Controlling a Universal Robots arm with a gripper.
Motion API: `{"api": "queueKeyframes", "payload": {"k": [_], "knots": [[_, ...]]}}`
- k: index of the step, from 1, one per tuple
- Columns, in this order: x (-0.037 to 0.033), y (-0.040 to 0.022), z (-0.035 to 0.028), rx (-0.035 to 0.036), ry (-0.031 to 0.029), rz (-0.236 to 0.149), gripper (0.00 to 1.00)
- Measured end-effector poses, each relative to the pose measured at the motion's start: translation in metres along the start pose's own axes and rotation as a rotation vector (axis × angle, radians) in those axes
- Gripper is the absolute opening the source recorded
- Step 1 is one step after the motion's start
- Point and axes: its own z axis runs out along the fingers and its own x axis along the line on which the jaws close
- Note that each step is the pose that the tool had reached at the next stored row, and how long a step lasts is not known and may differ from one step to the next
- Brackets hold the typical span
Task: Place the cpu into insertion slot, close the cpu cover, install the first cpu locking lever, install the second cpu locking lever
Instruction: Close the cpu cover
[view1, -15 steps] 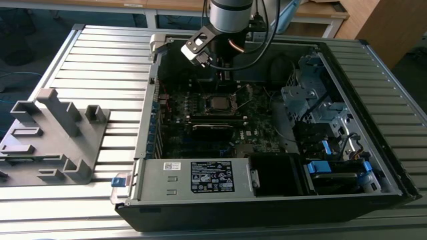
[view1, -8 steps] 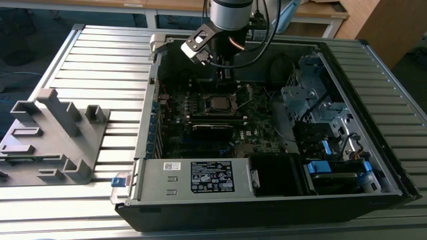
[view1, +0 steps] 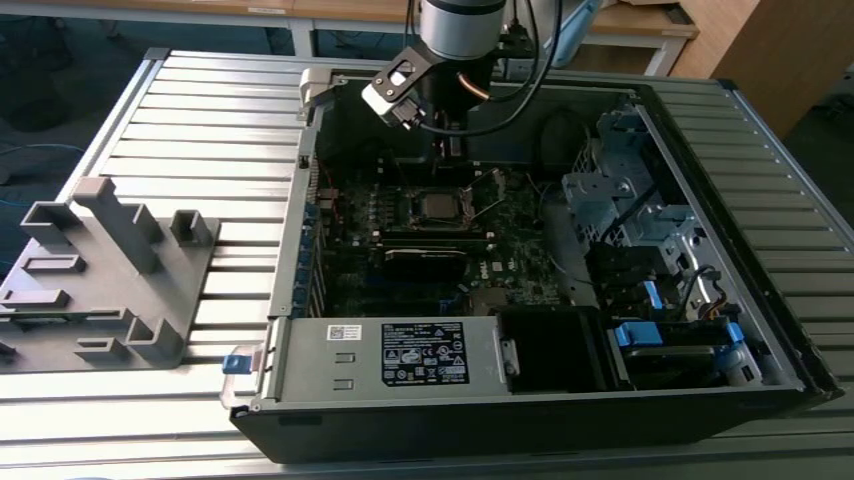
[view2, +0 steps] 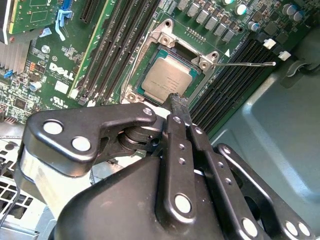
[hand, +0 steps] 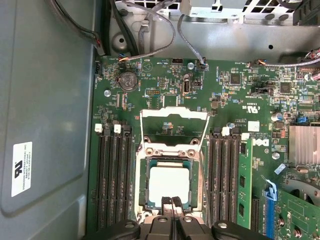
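The cpu (hand: 169, 182) lies flat in the insertion slot (hand: 141, 197) on the green board, its dull metal top facing up; it is also seen as the cpu (view2: 167, 77) and the cpu (view1: 434, 205). The cpu cover (hand: 173, 114), a thin silver frame, stands swung open on the far side of the socket. A thin wire locking lever (view2: 245, 63) sticks out sideways from the socket. My gripper (hand: 172, 202) is shut with nothing between its fingers, tips at the cpu's near edge. It shows too as the gripper (view2: 178, 101) and the gripper (view1: 451, 150).
Long black memory slots (hand: 112, 175) flank the socket, with a green memory module (hand: 244, 175) and a heat sink (hand: 303, 145) beyond. The case holds a power supply (view1: 414, 355), a drive cage (view1: 627, 200) and cables (hand: 150, 35). A grey fixture (view1: 100, 270) stands outside at the exterior view's left.
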Motion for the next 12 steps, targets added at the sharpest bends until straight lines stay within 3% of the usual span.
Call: {"api": "queueKeyframes", "payload": {"k": [5,12], "knots": [[0.0,0.0005,-0.0001,0.0001,-0.0001,0.0,0.11],[-0.0002,0.0072,0.0001,0.0001,0.0,0.0,0.11]]}}
